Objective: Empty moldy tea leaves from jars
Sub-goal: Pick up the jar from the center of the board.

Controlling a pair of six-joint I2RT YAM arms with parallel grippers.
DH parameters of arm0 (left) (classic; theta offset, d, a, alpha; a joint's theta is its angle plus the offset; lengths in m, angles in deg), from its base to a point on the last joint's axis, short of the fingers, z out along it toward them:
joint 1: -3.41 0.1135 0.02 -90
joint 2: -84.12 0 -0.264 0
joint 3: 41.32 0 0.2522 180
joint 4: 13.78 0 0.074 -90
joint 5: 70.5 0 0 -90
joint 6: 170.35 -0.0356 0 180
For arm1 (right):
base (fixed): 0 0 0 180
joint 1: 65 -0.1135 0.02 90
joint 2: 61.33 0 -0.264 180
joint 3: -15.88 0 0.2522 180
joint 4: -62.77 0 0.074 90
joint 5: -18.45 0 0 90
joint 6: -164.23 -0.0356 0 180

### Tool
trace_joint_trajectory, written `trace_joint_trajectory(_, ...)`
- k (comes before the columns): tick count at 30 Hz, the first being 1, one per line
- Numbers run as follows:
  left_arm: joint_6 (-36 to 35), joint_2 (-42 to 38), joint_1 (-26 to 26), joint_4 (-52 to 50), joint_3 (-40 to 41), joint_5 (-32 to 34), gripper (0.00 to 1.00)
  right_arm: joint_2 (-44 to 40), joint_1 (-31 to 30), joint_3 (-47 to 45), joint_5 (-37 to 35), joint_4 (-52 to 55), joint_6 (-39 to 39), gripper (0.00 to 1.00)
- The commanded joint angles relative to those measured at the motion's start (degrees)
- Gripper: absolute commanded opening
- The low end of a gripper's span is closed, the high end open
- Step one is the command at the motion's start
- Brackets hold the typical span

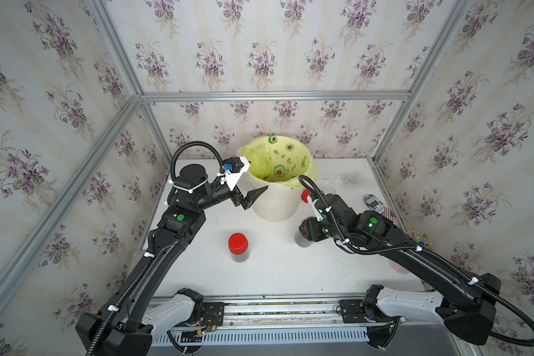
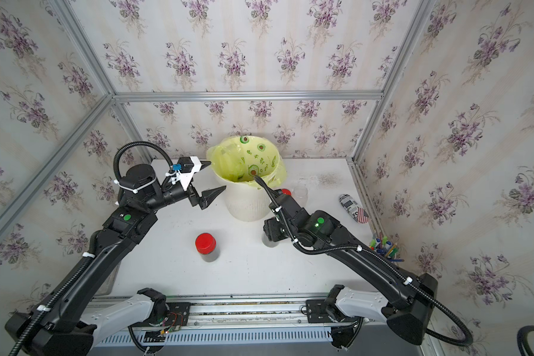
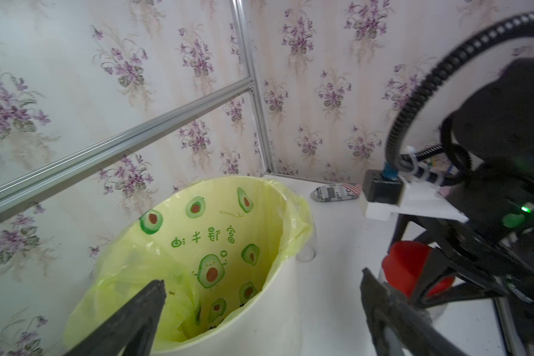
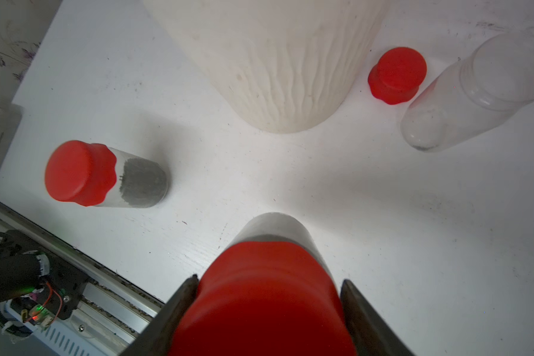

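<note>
Right gripper: fingers pressed against opposite sides of the red lid of the held jar, clamping it from above. The held jar hangs upright with its base clear of the white table, in front of the bin and toward the right. Its contents show as a grey mass through the wall. A second jar, lid screwed on, stands alone near the table's front centre, well apart from both grippers. The tea leaves show as a dark mass filling its lower part. An empty jar, clear and lidless, stands upright just right of the bin. A loose lid lies on the table between this jar and the bin wall, close to both. The bin, white and ribbed, stands at the rear centre and carries a yellow-green liner printed with avocados. Dark crumbs lie at the liner's bottom. Left gripper: jaws spread wide and holding nothing, raised beside the bin's left rim, one fingertip near the liner's edge. A printed pouch lies near the right rear edge of the table, and a cluster of pens sits at the right edge.
</note>
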State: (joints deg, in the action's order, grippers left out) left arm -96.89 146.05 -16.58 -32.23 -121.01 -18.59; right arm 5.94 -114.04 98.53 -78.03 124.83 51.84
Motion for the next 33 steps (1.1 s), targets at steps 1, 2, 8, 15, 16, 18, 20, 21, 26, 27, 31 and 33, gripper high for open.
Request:
trace_joint_trajectory(1, -3.63, -0.36, -0.05, -2.84, -0.26, -12.02, 0.99, 1.00, 0.08, 3.46, 3.28, 0.54, 3.19, 0.45)
trace_joint_trajectory(2, -3.87, -0.21, -0.10, -3.09, -0.25, -13.27, 0.99, 1.40, 0.24, 4.41, 3.94, 0.41, 3.97, 0.44)
trace_joint_trajectory(8, -6.00, 2.28, -0.50, -7.03, -1.15, -17.19, 0.99, 4.10, 1.52, 10.74, 9.02, -2.24, 7.86, 0.42)
trace_joint_trajectory(15, -10.08, 4.84, -2.64, -11.88, -2.31, -14.84, 0.99, 8.59, 3.14, 16.70, 13.59, -3.93, 11.46, 0.39)
trace_joint_trajectory(16, -10.52, 5.11, -2.76, -12.57, -2.61, -14.28, 0.99, 9.08, 3.17, 17.71, 14.42, -4.28, 11.94, 0.39)
trace_joint_trajectory(18, -10.96, 5.54, -2.95, -13.81, -3.15, -14.19, 0.99, 9.87, 3.18, 19.39, 15.54, -5.00, 12.58, 0.38)
trace_joint_trajectory(20, -11.27, 5.85, -3.16, -14.32, -3.20, -13.74, 0.99, 10.66, 3.48, 21.11, 15.97, -5.27, 13.48, 0.39)
trace_joint_trajectory(21, -11.47, 6.02, -3.38, -14.59, -3.16, -13.63, 0.99, 10.90, 3.72, 21.81, 16.25, -5.31, 13.83, 0.38)
trace_joint_trajectory(26, -12.55, 7.31, -4.35, -15.99, -3.41, -10.32, 0.99, 12.51, 4.33, 25.22, 19.32, -5.76, 15.44, 0.37)
trace_joint_trajectory(27, -12.63, 7.50, -4.36, -16.13, -3.49, -10.18, 0.99, 12.77, 4.46, 25.58, 19.77, -5.84, 15.77, 0.37)
trace_joint_trajectory(31, -13.12, 7.94, -4.45, -16.39, -3.52, -9.40, 0.99, 13.75, 4.89, 27.35, 22.49, -6.09, 16.65, 0.35)
trace_joint_trajectory(33, -13.59, 8.08, -4.44, -16.41, -3.41, -8.09, 0.99, 13.94, 4.90, 28.02, 23.89, -6.36, 17.07, 0.35)
